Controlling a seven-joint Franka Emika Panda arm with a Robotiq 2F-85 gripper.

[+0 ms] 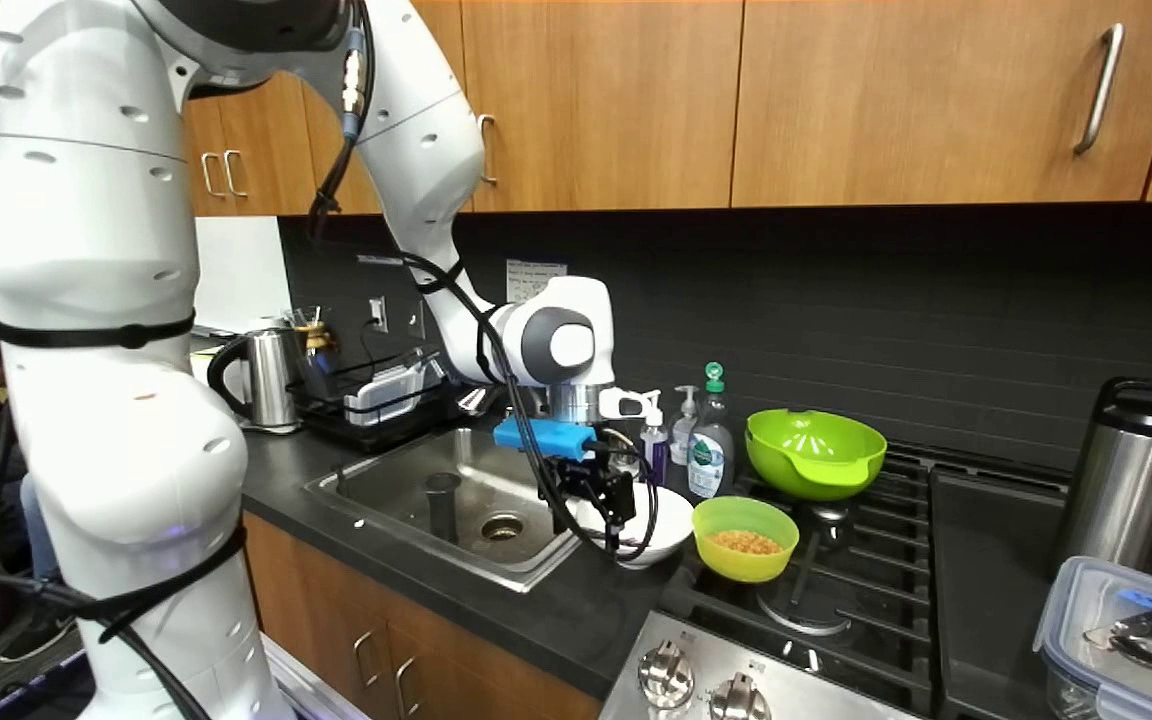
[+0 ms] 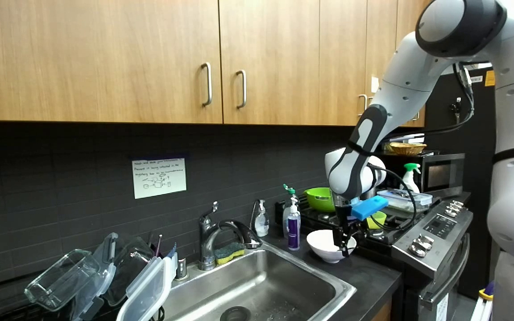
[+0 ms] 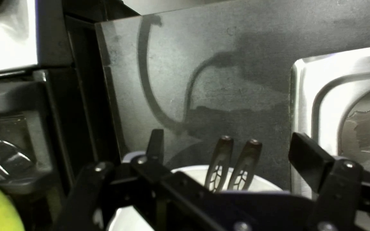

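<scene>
The gripper (image 3: 227, 149) stood spread wide at the white bowl (image 2: 321, 246)

The gripper pointed downward at the near side of the white bowl, its fingers (image 3: 312, 163) standing well apart from each other. The white bowl rested on the dark counter (image 1: 591, 625), between the sink (image 2: 292, 278) on the left and the stove (image 1: 806, 700) on the right. In the wrist view, two brown handles (image 3: 220, 157) with pale openwork rose past its rim and appeared in the gap between the fingers; their lower ends were hidden behind the gripper, and contact with the fingers could not be determined. Just right of the white bowl, near the stove's left edge, stood a yellow-green bowl (image 1: 736, 568) containing golden pieces (image 1: 744, 542); beyond it, toward the far side, sat a green bowl (image 1: 821, 478) with a spout. A purple pump bottle (image 2: 293, 232), a clear pump bottle (image 2: 261, 223) and a dish-soap bottle (image 1: 708, 455) with a green cap lined the far side of the counter. Farther right, a steel flask (image 1: 1126, 500) stood upright at the stove, and a lidded container (image 1: 1076, 605) lay nearer.
</scene>
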